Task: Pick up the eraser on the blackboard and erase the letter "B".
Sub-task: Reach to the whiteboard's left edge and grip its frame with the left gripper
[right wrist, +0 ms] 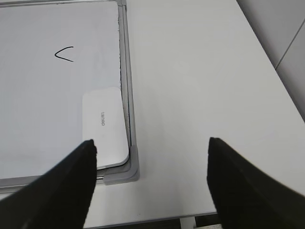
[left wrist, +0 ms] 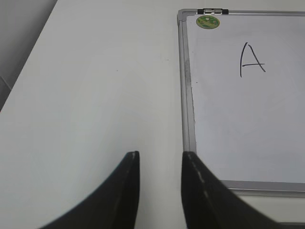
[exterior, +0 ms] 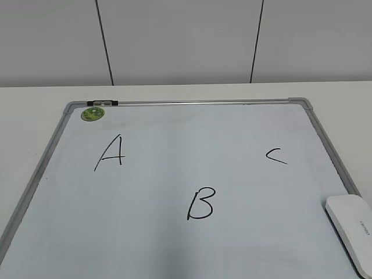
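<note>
The blackboard (exterior: 174,180) is a white dry-erase board with a grey frame, lying flat on the table. The letter "B" (exterior: 200,203) is drawn in black near its front middle. The eraser (exterior: 351,226), a white rounded block, lies on the board's front right corner. In the right wrist view the eraser (right wrist: 105,126) rests against the frame. My right gripper (right wrist: 151,141) is wide open and empty, above the table just off that corner. My left gripper (left wrist: 162,155) is open with a narrow gap, empty, over the table beside the board's left edge (left wrist: 187,95). Neither gripper shows in the exterior view.
A black "A" (exterior: 110,152) is at the board's left and a smaller "C" (exterior: 276,155) at its right. A green sticker (exterior: 92,114) sits in the far left corner. The white table (exterior: 35,104) surrounds the board; its front edge (right wrist: 157,220) is near my right gripper.
</note>
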You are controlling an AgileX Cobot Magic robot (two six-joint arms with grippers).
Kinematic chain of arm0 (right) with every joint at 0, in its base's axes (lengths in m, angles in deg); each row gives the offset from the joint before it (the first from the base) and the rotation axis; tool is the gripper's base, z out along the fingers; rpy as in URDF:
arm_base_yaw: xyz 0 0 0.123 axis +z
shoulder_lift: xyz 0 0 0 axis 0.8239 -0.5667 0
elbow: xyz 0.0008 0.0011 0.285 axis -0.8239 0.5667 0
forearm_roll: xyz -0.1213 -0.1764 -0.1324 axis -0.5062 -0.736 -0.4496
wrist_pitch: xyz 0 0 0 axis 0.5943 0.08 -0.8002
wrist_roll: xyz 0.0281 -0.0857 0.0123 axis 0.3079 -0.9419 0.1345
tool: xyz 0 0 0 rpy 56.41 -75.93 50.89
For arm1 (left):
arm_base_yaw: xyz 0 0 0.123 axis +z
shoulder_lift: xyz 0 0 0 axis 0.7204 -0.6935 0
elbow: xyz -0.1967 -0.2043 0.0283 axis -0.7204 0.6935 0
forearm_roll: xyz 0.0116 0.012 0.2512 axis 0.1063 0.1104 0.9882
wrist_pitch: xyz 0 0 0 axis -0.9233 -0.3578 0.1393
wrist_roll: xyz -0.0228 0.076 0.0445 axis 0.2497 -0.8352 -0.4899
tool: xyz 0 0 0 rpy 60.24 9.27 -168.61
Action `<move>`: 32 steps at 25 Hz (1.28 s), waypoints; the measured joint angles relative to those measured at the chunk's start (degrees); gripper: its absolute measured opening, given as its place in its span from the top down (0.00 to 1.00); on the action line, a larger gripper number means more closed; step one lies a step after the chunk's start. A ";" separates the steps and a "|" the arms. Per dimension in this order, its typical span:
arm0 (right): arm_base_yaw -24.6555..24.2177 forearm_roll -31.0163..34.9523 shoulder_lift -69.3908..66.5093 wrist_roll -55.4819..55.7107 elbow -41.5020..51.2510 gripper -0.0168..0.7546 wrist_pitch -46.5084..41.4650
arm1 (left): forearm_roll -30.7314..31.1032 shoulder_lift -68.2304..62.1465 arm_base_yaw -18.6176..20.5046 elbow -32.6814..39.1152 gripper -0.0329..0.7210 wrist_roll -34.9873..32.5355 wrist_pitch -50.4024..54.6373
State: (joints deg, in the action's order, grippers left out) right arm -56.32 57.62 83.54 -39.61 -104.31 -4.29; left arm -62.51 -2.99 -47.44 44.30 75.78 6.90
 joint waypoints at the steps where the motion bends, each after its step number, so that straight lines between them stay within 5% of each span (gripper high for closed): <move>1: 0.00 0.00 0.00 0.00 0.00 0.28 0.00 | 0.00 0.00 0.00 0.00 0.65 0.00 0.00; 15: 0.00 0.00 0.00 0.00 0.00 0.28 0.00 | 0.10 -1.84 0.00 -0.13 0.63 -0.04 -0.36; 32: 0.00 0.00 0.00 0.00 0.00 0.28 0.00 | 1.80 -43.16 0.00 -10.83 0.64 -0.04 -12.33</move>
State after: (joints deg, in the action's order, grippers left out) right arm -56.32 57.62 83.54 -39.61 -104.31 -4.29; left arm -60.71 -46.15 -47.44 33.47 75.74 -5.43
